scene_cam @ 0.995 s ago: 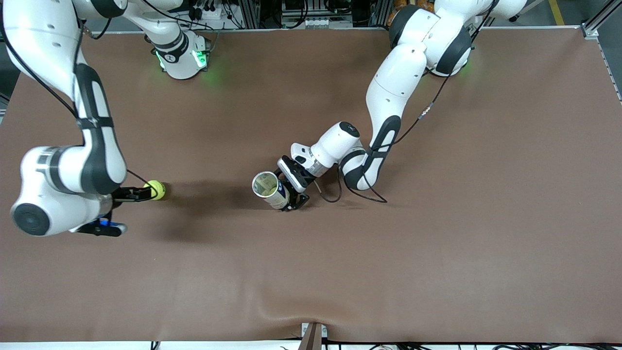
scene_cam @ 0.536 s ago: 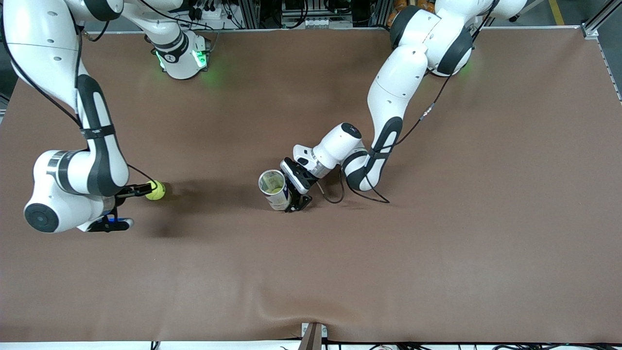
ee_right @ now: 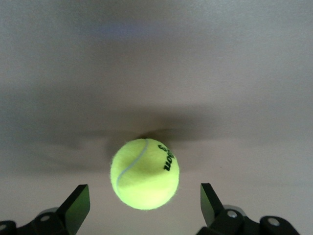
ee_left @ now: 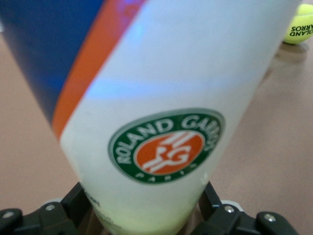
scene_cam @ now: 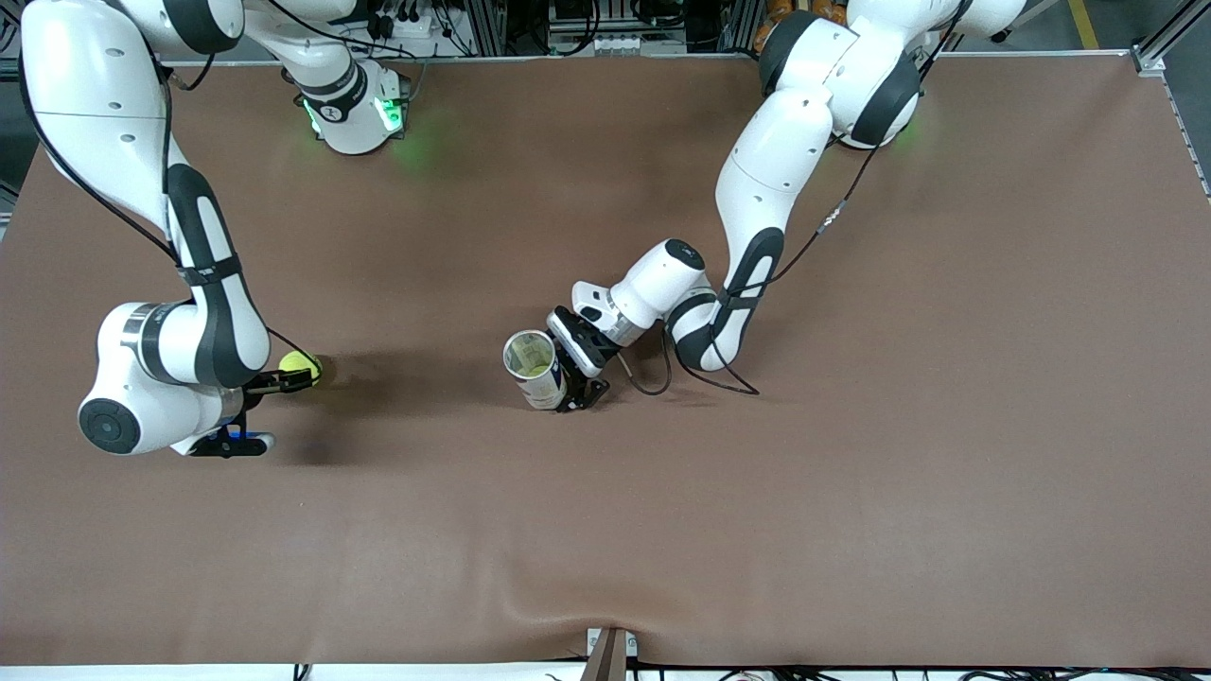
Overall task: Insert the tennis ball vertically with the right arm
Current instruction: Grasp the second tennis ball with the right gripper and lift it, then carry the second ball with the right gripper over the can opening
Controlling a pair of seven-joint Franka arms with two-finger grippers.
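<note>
Ball: the tennis ball lies on the brown table toward the right arm's end, at about 9 o'clock from the can in the front view and well apart from it. Being round, it has no long axis; in the right wrist view a pale seam curves across it with black lettering beside the seam.

Right gripper: low at the ball, released, with its fingers spread wide and the ball still below and beyond their tips. A gap shows on each side, so nothing is grasped.

Can: stands on end near mid-table with its long axis vertical and its open mouth facing up (the inside looks pale from above). Its side has a blue and orange band and a round green-and-orange badge.

Left gripper: down at the table, against the can's side at about 4 o'clock from the mouth. Grasping or let go, I cannot tell.
</note>
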